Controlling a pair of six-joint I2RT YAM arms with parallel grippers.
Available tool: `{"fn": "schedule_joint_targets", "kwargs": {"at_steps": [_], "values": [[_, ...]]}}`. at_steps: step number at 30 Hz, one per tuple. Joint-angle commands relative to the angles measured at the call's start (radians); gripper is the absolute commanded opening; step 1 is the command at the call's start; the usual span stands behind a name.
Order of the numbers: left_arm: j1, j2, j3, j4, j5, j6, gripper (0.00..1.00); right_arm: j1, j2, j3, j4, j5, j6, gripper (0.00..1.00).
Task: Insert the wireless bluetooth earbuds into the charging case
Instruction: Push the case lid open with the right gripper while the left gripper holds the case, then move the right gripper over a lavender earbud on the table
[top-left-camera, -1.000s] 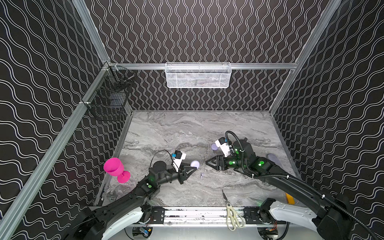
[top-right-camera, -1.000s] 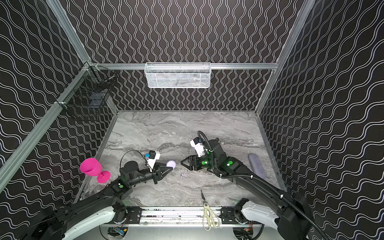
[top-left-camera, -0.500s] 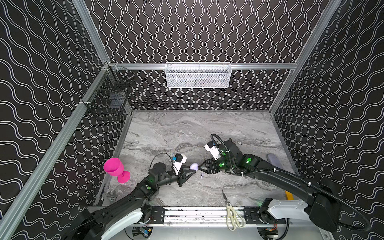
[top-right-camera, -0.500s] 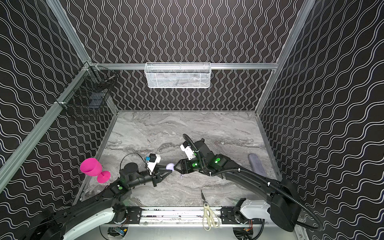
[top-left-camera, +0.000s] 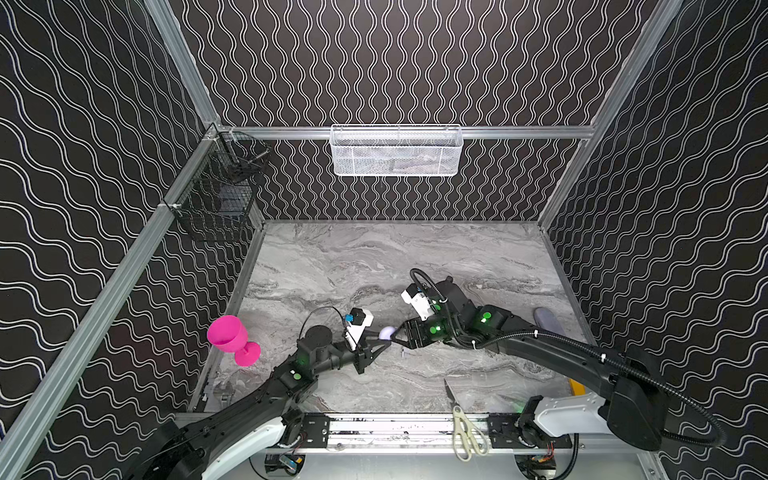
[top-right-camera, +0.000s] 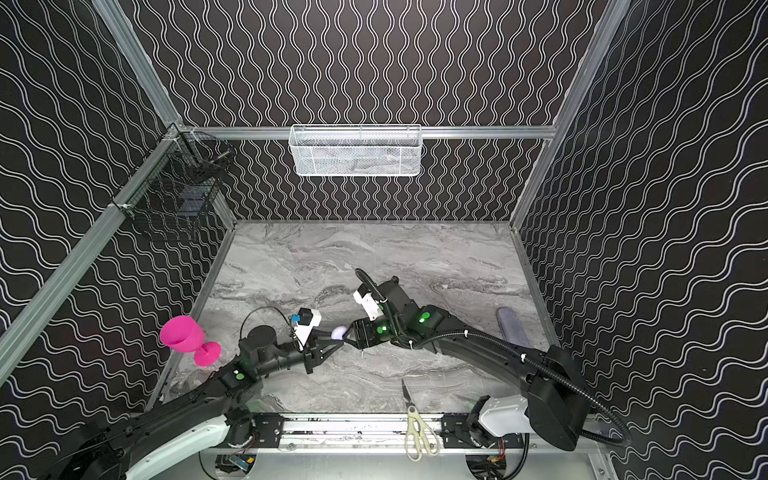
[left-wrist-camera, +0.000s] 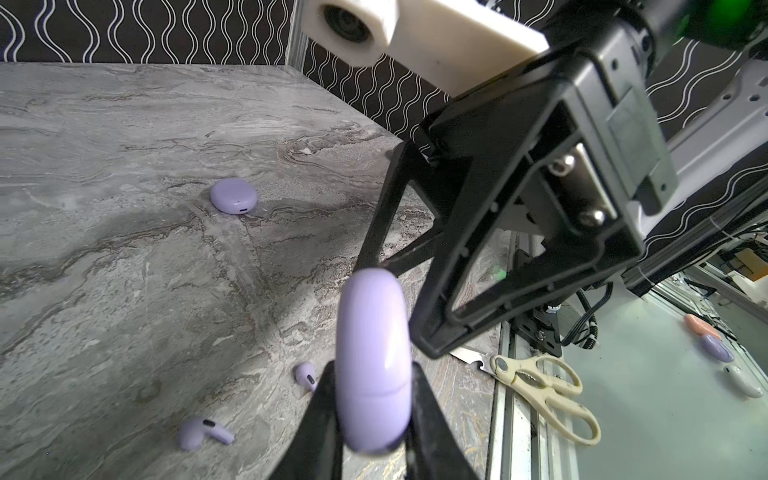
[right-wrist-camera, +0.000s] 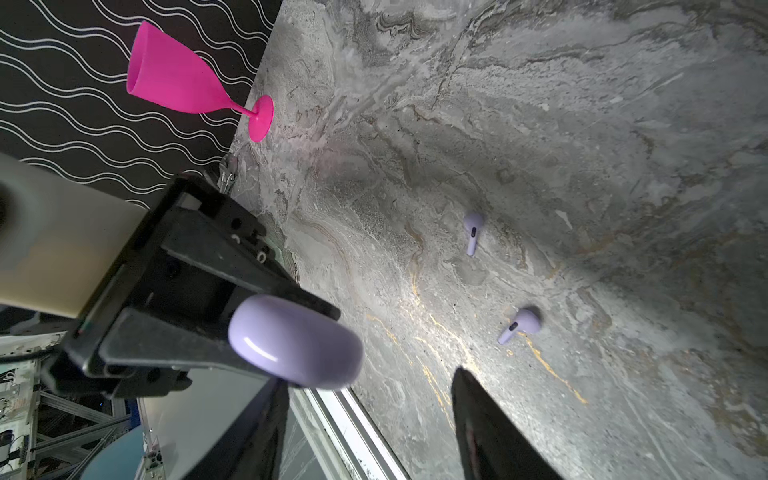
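Since a second ago our right gripper (top-left-camera: 398, 335) has swung in from the right of the marble table (top-left-camera: 374, 257), so its tips now meet what the left gripper (top-left-camera: 383, 340) holds up. The left arm has barely shifted.

Our left jaws are clamped on the lavender charging case (left-wrist-camera: 374, 357), which is closed, raised off the table and held on edge. The pinch sits low on its two broad faces, and a thin seam shows just above the fingers. Our right jaws stand apart. In the left wrist view one finger passes behind the case's upper rim and the other stands just beside it, and neither seems to press yet.

Two earbuds (right-wrist-camera: 473, 232) (right-wrist-camera: 519, 326) lie loose on the marble below the case, near each other but not touching. A second closed case (left-wrist-camera: 232, 201) lies flat farther back on the table.

We judge the held case light, hard and glossy. Its rounded shell could slip or twist out of a narrow pinch. The upper half looks like the place for the right fingers, close to the seam, so the lid can be levered while the left holds the base.

The earbuds look tiny, stiff and slick. We would take one across its bulb, stem free, with a gentle squeeze so it does not shoot away.
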Motion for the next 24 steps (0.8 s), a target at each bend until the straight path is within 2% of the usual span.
{"fn": "schedule_joint_targets", "kwargs": {"at_steps": [1,18,24], "values": [[-0.003,0.004,0.002,0.018,0.009,0.026,0.2,-0.002,0.008,0.017,-0.018,0.05,-0.01,0.64],[-0.005,-0.003,0.004,0.008,-0.002,0.029,0.21,-0.052,0.004,0.03,-0.033,0.063,-0.005,0.63],[-0.004,-0.037,0.004,-0.034,-0.041,0.04,0.2,-0.052,0.013,0.039,-0.124,0.194,0.009,0.62]]}}
